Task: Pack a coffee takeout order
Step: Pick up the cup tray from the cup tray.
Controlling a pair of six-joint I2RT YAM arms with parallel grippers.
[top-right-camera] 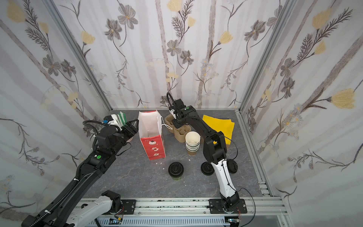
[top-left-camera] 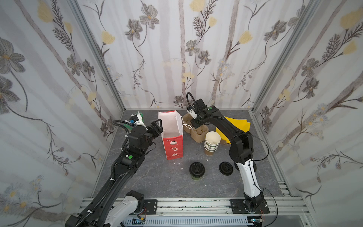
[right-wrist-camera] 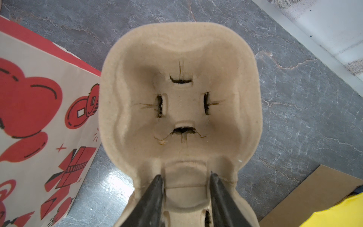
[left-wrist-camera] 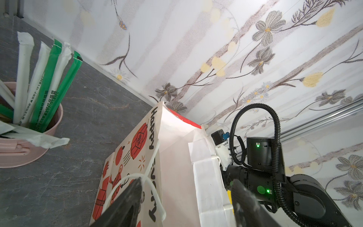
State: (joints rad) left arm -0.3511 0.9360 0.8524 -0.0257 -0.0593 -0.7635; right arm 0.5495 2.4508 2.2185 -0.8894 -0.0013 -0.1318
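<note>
Right gripper fingers flank centre ridge of tan moulded-pulp cup carrier, just right of red-and-white paper bag; firm pinch cannot tell. Left gripper fingers spread, empty, by bag rim. Black-lidded green paper cup on worktop near bag's red end. Advice: grip ridge fully, lift level.

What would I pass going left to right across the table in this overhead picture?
Straws → paper bag → lidded cup → stack of open cups → yellow napkins.
</note>
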